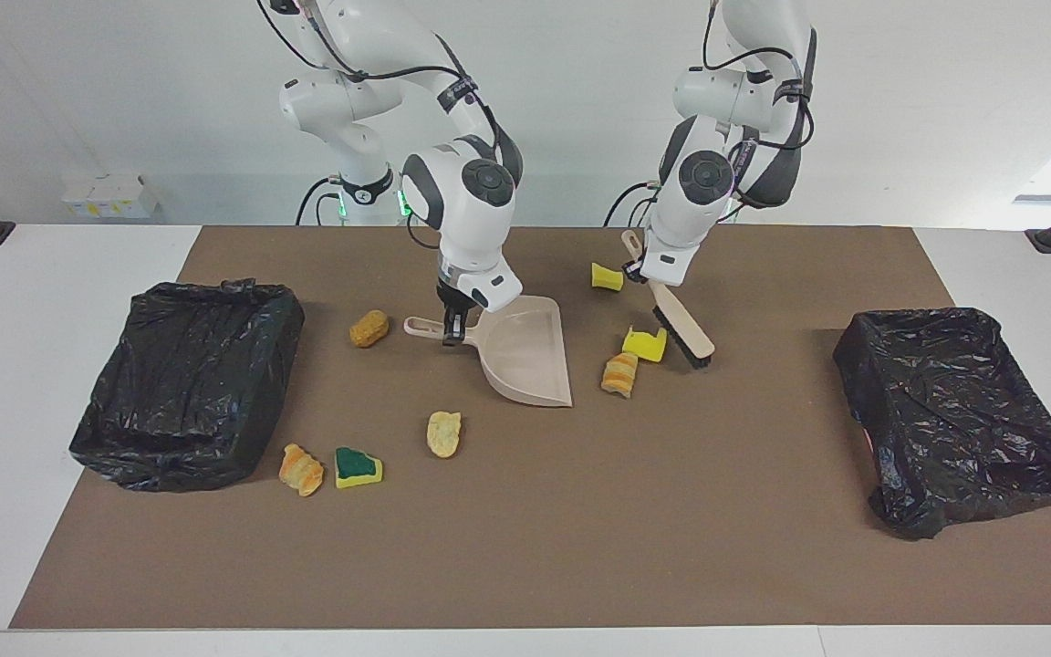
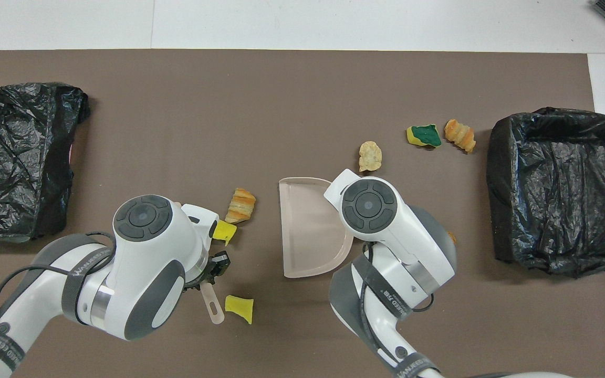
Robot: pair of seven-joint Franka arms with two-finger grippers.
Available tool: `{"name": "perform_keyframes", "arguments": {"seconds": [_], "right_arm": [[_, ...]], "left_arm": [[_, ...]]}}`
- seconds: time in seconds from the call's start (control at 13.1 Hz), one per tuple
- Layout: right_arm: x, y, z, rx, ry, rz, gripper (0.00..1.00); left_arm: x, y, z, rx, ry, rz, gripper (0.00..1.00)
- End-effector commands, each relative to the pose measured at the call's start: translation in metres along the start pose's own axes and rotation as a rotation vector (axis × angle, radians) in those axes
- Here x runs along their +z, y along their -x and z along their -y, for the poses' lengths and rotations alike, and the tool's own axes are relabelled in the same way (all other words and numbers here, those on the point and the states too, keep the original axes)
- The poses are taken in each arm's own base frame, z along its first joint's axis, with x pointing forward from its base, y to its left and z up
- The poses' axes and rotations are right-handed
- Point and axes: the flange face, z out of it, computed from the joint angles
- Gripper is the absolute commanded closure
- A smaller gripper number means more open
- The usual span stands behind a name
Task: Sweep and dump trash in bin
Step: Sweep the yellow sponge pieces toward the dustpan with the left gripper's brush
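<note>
Counting around the dustpan (image 1: pixel 525 351), we find seven scraps (image 1: pixel 619 374), two bins (image 1: pixel 188 383); right gripper (image 1: pixel 452 335) clamps its handle, left gripper (image 1: pixel 637 271) clamps the brush (image 1: pixel 682 333).

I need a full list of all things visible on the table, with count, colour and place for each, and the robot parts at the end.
sponge chunks: three, yellow, one green-topped; one beside the brush, one near the left arm's base, the green-topped one near the bin at the right arm's end
bread-like lumps: four, tan-orange; scattered on the mat
dustpan: one, beige; mid-table
brush: one, beige with black bristles; beside a sponge chunk
bins: two, black-lined; one at each end
mat: one, brown; covers the table
right gripper: shut on the dustpan handle
left gripper: shut on the brush handle
</note>
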Motion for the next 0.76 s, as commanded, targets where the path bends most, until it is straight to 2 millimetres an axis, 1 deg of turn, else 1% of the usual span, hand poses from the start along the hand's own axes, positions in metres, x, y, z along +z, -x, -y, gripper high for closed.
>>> {"name": "perform_keyframes", "arguments": {"seconds": [0.0, 0.08, 0.23, 0.3, 0.46, 0.53, 0.69], "right_arm": [[0.004, -0.004, 0.0, 0.016, 0.022, -0.003, 1.0], [0.004, -0.004, 0.0, 0.017, 0.022, -0.002, 1.0], [0.004, -0.004, 0.0, 0.016, 0.021, -0.002, 1.0], [0.004, -0.004, 0.0, 0.016, 0.022, -0.002, 1.0], [0.005, -0.004, 0.0, 0.019, 0.021, -0.002, 1.0], [0.006, -0.004, 0.0, 0.025, 0.02, -0.001, 1.0], [0.007, -0.004, 0.0, 0.026, 0.018, -0.001, 1.0]], "left_arm": [[-0.008, 0.005, 0.006, 0.007, -0.026, 0.004, 1.0], [-0.008, 0.005, 0.008, 0.004, -0.029, 0.007, 1.0], [-0.007, 0.013, 0.011, 0.004, -0.064, 0.037, 1.0], [-0.01, 0.016, 0.011, -0.013, -0.073, 0.041, 1.0], [-0.009, 0.023, 0.008, -0.061, -0.081, 0.041, 1.0], [-0.008, 0.03, 0.005, -0.089, -0.07, 0.041, 1.0], [0.002, 0.058, -0.001, -0.11, -0.062, 0.075, 1.0]]}}
